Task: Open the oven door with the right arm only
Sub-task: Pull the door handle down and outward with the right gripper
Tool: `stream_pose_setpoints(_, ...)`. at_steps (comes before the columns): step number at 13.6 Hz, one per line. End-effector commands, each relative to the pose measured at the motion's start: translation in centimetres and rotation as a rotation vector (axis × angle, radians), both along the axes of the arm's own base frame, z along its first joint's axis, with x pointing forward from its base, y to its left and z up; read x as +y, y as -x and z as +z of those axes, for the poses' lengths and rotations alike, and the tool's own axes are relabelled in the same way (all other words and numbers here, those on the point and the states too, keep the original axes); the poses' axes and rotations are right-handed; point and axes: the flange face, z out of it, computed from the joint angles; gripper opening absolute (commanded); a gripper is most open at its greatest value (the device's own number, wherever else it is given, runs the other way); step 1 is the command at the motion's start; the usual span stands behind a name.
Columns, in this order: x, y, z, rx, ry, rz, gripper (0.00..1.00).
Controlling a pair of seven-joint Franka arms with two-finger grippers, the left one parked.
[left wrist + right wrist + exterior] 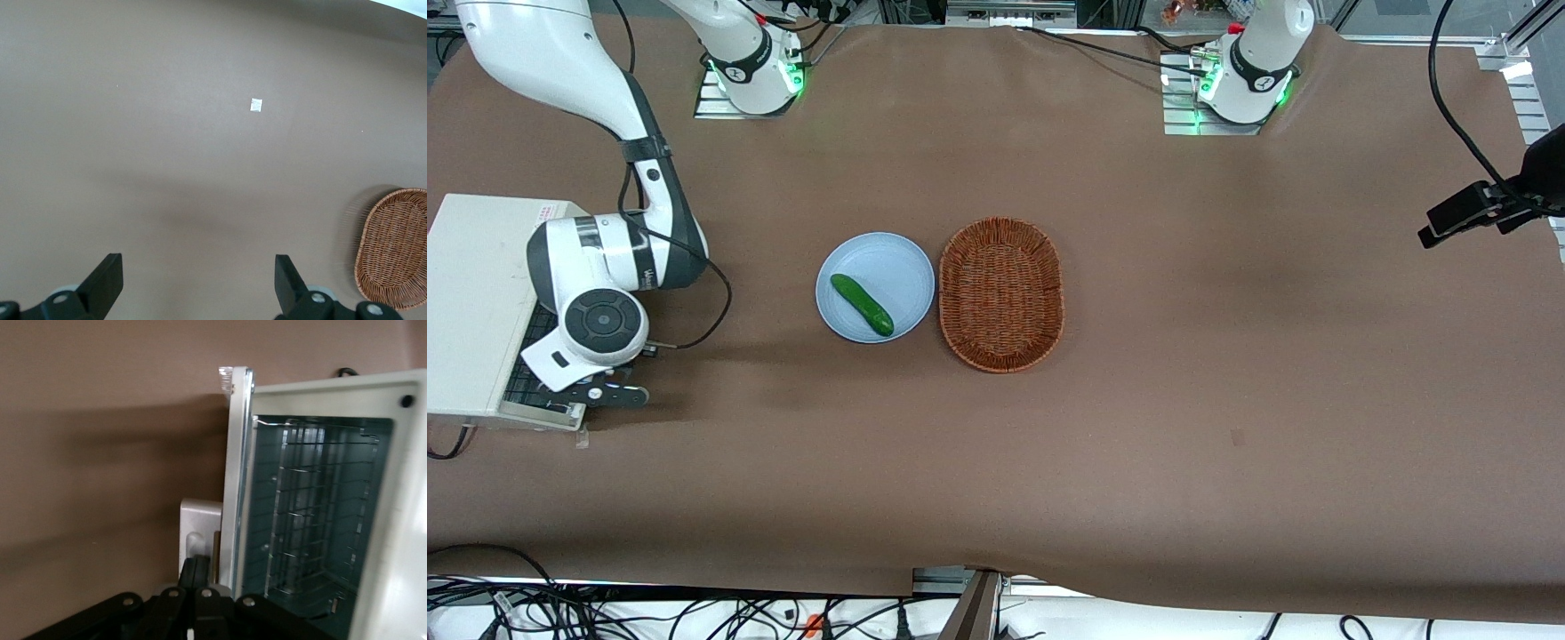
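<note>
Oven (471,302) sits at the working arm's end of the table. The right arm (605,258) reaches over it, wrist above the oven's front. The door (237,487) looks partly open: the wrist view shows it edge-on, standing away from the oven mouth, with the rack (313,520) visible inside. The gripper (609,394) is at the door's front edge. In the wrist view the gripper (195,568) is closed, fingers together with nothing seen between them, pressed against the handle (199,527).

Risks, my read:
- With no clamp on the handle, the fingers could slip off as the door swings.
- The door could then drop or spring back.
- A hard pull could drag the light oven along the cloth.

Plate (845,258) with cucumber (862,305) lies well apart from the oven, toward the parked arm. The basket (1060,302) is just beside the plate, farther from the oven.

Surface is a brown cloth (1227,400), slightly wrinkled. Cables (516,604) hang below the table edge nearest the front camera.
</note>
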Motion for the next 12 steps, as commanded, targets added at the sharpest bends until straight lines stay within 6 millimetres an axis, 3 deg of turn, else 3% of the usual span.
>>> stream_pose_setpoints(1, -2.2, -0.2, -4.0, -0.005, -0.019, -0.017, 0.00)
stream_pose_setpoints(6, -2.1, -0.6, -7.6, -0.021, -0.049, 0.017, 0.00)
stream_pose_setpoints(9, -2.2, -0.4, -8.7, -0.008, -0.052, 0.017, 0.00)
stream_pose_setpoints(12, 0.2, 0.2, -9.4, 0.013, -0.138, -0.007, 0.00)
